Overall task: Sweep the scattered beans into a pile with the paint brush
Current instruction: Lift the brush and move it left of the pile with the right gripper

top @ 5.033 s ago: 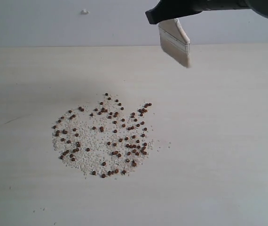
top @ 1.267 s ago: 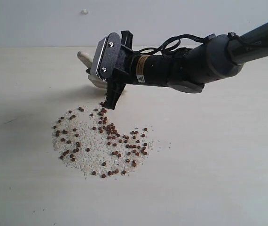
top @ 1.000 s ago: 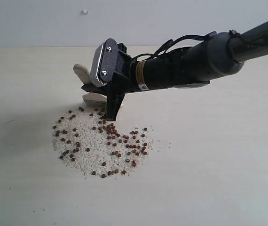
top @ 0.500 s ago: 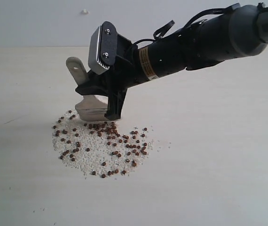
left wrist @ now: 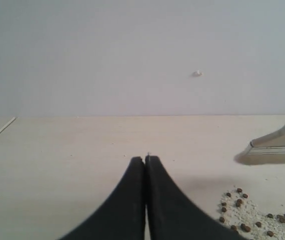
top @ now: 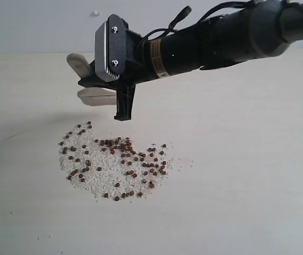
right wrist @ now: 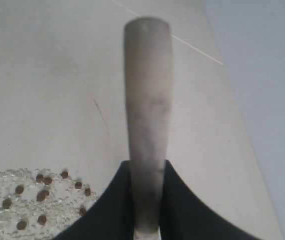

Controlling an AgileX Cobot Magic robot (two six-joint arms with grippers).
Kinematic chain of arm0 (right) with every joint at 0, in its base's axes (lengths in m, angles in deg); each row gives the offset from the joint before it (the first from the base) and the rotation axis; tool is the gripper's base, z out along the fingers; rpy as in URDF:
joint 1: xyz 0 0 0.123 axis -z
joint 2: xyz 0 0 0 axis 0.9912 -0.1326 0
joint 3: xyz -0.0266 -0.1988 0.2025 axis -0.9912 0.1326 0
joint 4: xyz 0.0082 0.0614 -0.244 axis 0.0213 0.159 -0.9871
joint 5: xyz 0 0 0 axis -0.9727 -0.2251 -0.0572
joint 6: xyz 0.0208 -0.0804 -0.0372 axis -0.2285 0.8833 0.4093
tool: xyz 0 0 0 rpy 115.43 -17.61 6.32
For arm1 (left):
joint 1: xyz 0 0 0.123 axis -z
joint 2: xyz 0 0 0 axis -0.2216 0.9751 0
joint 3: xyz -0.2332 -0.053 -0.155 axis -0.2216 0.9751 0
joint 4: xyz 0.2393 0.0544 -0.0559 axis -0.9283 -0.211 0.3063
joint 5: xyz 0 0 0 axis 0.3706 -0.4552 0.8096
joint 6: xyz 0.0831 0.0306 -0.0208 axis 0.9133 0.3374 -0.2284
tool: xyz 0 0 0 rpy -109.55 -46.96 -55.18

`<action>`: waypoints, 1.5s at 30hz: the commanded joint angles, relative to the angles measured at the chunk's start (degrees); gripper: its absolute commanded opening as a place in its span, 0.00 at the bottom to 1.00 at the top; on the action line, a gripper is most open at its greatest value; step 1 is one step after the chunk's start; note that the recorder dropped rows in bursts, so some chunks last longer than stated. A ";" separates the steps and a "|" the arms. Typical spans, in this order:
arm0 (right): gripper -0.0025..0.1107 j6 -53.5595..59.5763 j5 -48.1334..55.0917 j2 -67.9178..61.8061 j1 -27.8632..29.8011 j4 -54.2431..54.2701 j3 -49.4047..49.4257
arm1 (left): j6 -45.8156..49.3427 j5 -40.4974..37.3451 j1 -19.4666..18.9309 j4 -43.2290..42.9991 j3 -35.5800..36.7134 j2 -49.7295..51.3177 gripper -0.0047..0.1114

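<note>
Sweeping in hand, judged early: paint brush point(right wrist: 146, 100) pinched by right end effector point(right wrist: 146, 172), hovering beyond beans point(top: 125, 159); next, lower it outside beans' edge and draw inward.

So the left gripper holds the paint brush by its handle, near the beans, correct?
No: the right gripper holds the paint brush by its handle, near the beans. The right wrist view shows the handle between its jaws; the left gripper is shut and empty.

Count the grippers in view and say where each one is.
2. The right gripper grips the paint brush handle, over the table by the beans. The left gripper, fingers shut and empty, is apart from the beans.
</note>
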 commanded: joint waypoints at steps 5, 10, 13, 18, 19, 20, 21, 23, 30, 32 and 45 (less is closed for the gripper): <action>0.02 2.88 -13.63 -12.60 0.24 0.88 -11.23 | -0.36 -0.07 0.25 0.25 0.19 -0.32 0.04; 0.02 -6.80 -16.56 -14.48 0.24 -8.17 -16.55 | -0.36 -0.07 0.25 0.25 0.19 -0.32 0.04; 0.02 -15.87 -17.41 -14.47 0.24 -15.37 -18.61 | -0.36 -0.07 0.25 0.25 0.19 -0.32 0.04; 0.02 -20.42 -20.22 -14.47 0.34 -15.37 -18.75 | -0.36 -0.07 0.25 0.25 0.19 -0.32 0.04; 0.02 -21.13 -20.22 -14.35 0.34 -15.37 -18.75 | -0.36 -0.07 0.25 0.25 0.19 -0.32 0.04; 0.02 -22.41 -20.22 -14.35 0.34 -15.37 -18.75 | -0.36 -0.07 0.25 0.25 0.19 -0.32 0.04; 0.02 -23.82 -20.32 -14.22 0.34 -15.37 -18.75 | -0.36 -0.07 0.25 0.25 0.19 -0.32 0.04; 0.02 -26.38 -20.99 -13.99 0.34 -15.37 -18.75 | -0.36 -0.07 0.25 0.25 0.19 -0.32 0.04; 0.02 -36.30 -22.60 -11.91 0.34 -15.37 -18.75 | -0.36 -0.07 0.25 0.25 0.19 -0.32 0.04; 0.02 -37.31 -22.92 -11.26 0.34 -15.37 -18.75 | -0.36 -0.07 0.25 0.25 0.19 -0.32 0.04; 0.02 -64.67 20.39 -2.50 -3.48 -15.37 -18.75 | -0.36 -0.07 0.25 0.25 0.19 -0.32 0.04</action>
